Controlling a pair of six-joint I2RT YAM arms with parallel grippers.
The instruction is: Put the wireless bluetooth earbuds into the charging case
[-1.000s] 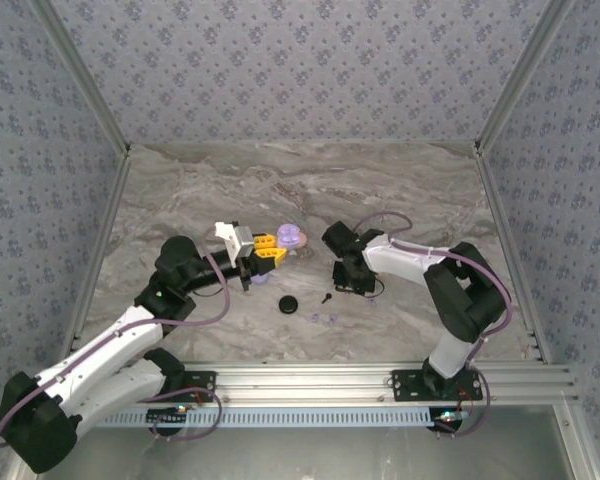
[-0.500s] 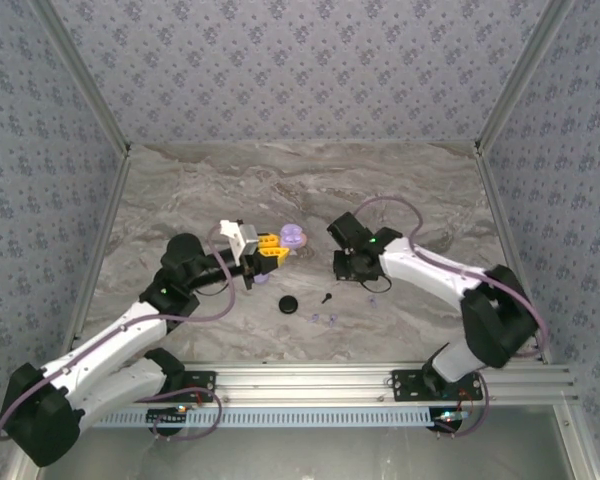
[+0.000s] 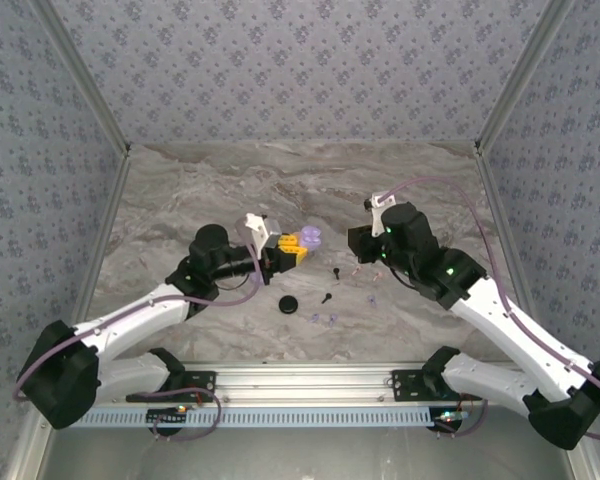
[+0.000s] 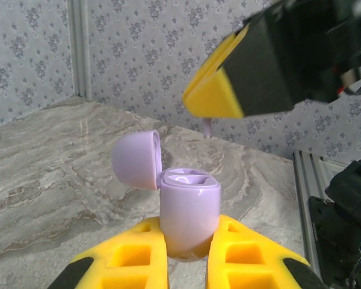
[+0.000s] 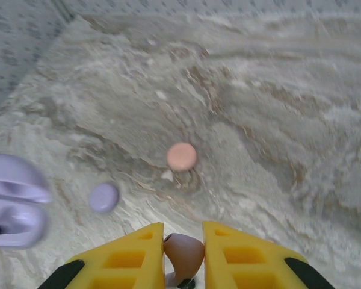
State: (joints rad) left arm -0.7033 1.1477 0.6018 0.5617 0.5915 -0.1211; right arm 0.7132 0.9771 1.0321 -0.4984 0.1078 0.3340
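1. Vs 1 s ago: R arm has been raised off the table & swung right; L gripper has been pushed fwd w/ the lilac case.
2. Lilac case is clenched upright in L gripper, lid hinged open; what is inside can't be told. Black case lies on the table.
3. R wrist view: R gripper is clamped on a lilac earbud. Top view: black earbuds & lilac earbuds are seen loose near the black case.
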